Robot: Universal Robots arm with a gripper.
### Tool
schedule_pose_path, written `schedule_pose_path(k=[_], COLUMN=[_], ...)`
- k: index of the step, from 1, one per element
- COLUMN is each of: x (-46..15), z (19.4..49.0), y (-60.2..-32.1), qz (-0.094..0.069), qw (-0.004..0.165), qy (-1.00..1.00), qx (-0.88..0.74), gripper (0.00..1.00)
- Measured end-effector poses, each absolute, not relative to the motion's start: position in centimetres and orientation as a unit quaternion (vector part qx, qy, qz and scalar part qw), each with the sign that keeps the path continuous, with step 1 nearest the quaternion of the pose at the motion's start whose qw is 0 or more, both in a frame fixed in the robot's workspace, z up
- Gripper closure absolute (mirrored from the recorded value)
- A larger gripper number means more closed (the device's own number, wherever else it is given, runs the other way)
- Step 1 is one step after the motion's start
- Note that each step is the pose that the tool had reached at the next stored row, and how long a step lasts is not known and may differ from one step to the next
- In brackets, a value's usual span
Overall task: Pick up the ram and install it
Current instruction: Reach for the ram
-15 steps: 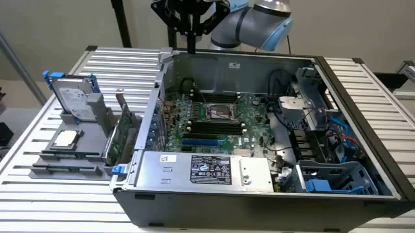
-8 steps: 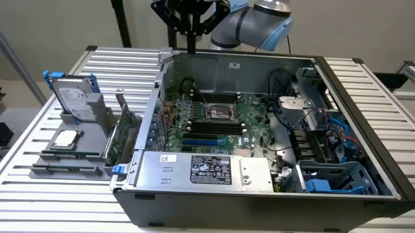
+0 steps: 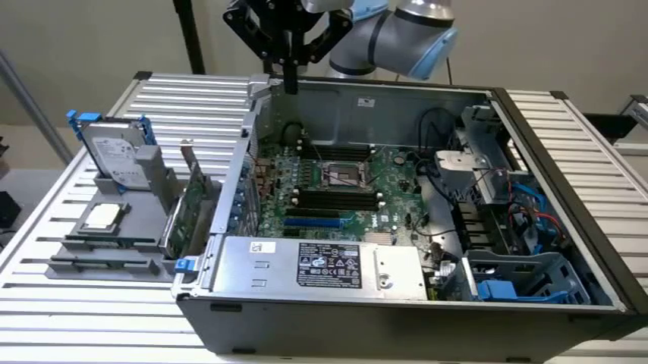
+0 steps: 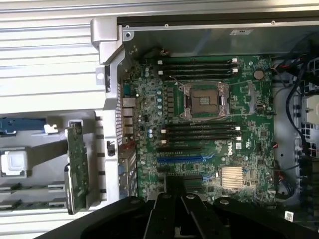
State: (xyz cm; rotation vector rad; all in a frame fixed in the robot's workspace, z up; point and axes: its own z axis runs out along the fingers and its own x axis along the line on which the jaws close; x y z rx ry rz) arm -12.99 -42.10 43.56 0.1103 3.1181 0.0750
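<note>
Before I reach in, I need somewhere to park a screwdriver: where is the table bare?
Bare slats: the white slatted table on the exterior view's right of the open grey computer case, and the near corner beside the grey parts holder. Crowded: the holder and inside the case.

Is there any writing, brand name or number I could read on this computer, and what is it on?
No text reads clearly.
Black label on the power supply: white print, too small.
Barcode sticker beside it: blurred.
White sticker on the case wall: too small.
Hard drive label: blurred.
White logo on the motherboard: unreadable.
</note>
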Motion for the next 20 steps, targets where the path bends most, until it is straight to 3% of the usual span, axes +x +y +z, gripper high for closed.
schedule_pose_path(k=[20], x=[-19.6], z=[41.3], y=[-45.1], qz=[0.024], qw=[0.003], qy=[0.999], qx=[0.036], gripper=[1.00])
